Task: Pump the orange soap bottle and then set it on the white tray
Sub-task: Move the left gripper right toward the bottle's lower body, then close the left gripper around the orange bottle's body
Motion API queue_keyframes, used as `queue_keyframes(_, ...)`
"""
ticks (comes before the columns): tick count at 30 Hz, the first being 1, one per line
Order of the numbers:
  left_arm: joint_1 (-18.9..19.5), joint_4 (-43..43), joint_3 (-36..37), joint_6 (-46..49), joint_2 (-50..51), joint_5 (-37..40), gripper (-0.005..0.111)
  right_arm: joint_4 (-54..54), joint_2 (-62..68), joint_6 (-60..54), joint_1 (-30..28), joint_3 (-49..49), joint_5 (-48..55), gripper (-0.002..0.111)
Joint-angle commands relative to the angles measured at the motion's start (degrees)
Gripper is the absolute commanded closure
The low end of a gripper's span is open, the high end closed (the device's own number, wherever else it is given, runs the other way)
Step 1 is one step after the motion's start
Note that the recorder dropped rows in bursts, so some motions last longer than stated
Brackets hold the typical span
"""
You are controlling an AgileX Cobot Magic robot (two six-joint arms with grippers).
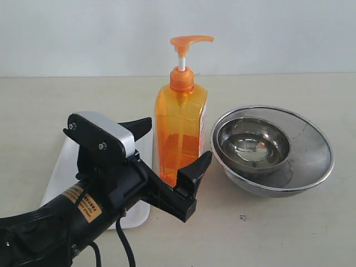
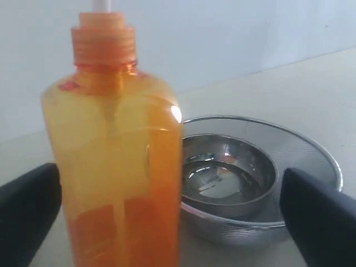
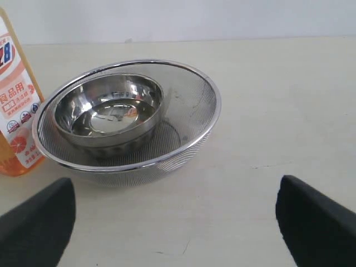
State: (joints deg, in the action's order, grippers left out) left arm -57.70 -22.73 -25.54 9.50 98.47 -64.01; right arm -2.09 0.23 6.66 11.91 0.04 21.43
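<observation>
Soap bottle (image 1: 181, 128), tall, upright, translucent orange, pump-topped

Bright, even light (soft shadows)

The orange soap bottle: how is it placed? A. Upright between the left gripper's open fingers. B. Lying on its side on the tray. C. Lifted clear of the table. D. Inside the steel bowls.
A: the orange soap bottle stands upright on the table, with the left gripper open around it, beside the steel bowls.
</observation>
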Motion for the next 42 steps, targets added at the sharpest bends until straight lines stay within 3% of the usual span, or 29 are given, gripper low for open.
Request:
queue_keyframes(1, -0.16, 2.24, 0.23, -0.51, 0.2, -0.79, 0.003, 0.0, -0.23, -0.13, -0.38, -0.04, -0.45, 0.021)
queue_keyframes(24, -0.16, -2.3, 0.14, -0.12, 0.2, 0.35, 0.003, 0.0, -0.23, -0.13, -0.38, -0.04, -0.45, 0.021)
queue_keyframes(35, 1.2, -5.07, -5.66, 3.0, 1.87, 4.94, 0.003, 0.0, -0.23, -0.13, -0.38, -0.04, -0.21, 0.021)
queue_keyframes(42, 2.16, -5.32, -6.42, 3.0, 7.18, -1.84, 0.003, 0.0, -0.23, -0.13, -0.38, -0.04, -0.33, 0.021)
